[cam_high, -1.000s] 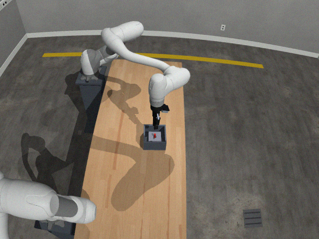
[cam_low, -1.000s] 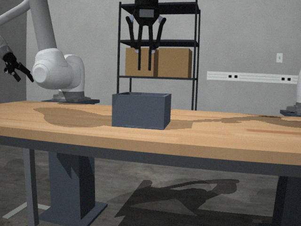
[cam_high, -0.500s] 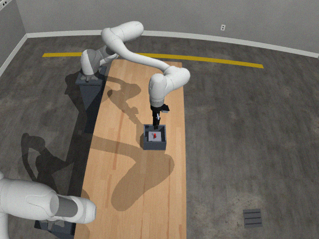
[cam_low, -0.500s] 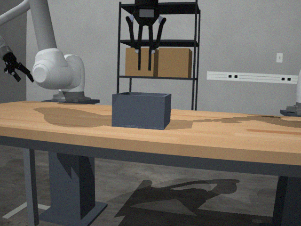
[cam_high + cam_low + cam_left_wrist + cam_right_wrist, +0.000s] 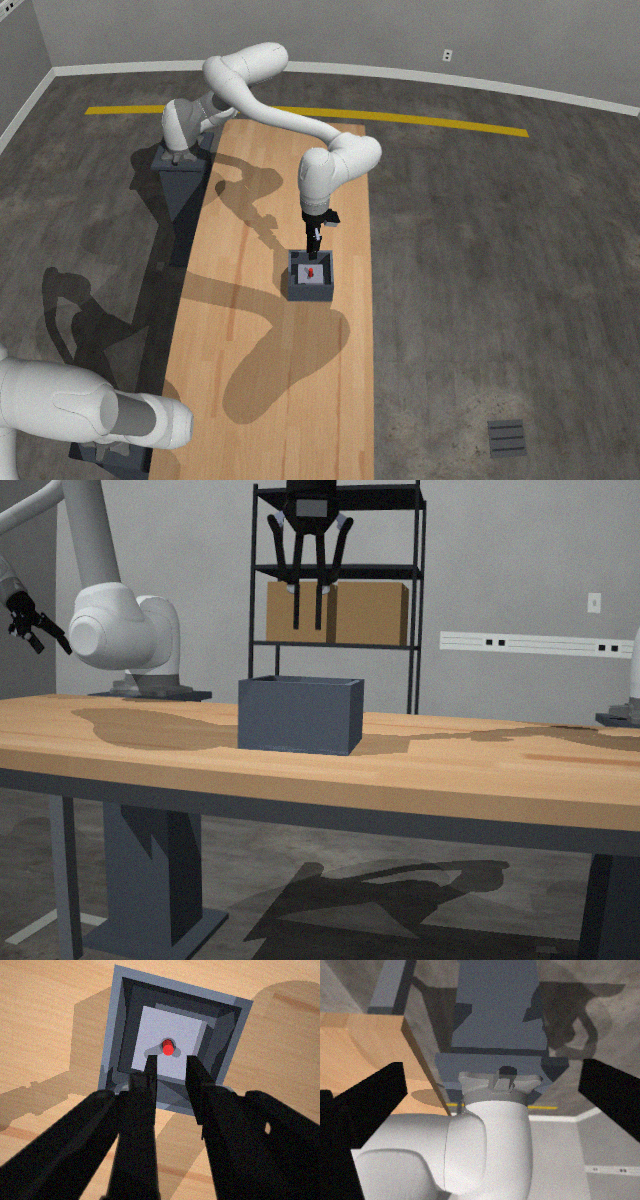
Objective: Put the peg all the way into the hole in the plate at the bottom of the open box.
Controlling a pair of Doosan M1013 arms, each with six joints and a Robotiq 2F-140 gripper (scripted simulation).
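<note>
The open dark grey box (image 5: 310, 293) (image 5: 294, 717) (image 5: 184, 989) stands upright on the table. The light grey plate (image 5: 317, 279) (image 5: 151, 1025) lies at its bottom. The red peg (image 5: 310, 272) (image 5: 168, 1049) stands at the plate's hole near its middle, with its upper part showing above the plate. How deep it sits cannot be told. The box wall hides it in the exterior view. My left gripper (image 5: 312, 256) (image 5: 307, 628) (image 5: 171, 1070) is above the box, fingers pointing down, slightly apart and empty. My right gripper (image 5: 54, 650) (image 5: 492, 1076) is wide open and empty, far from the box.
The box's four walls surround the plate and peg. The wooden table (image 5: 268, 361) (image 5: 465, 774) extends on both sides of the box. A shelf rack (image 5: 252, 609) with cardboard boxes (image 5: 369, 614) stands behind. The right arm (image 5: 56, 403) stays at the table's side.
</note>
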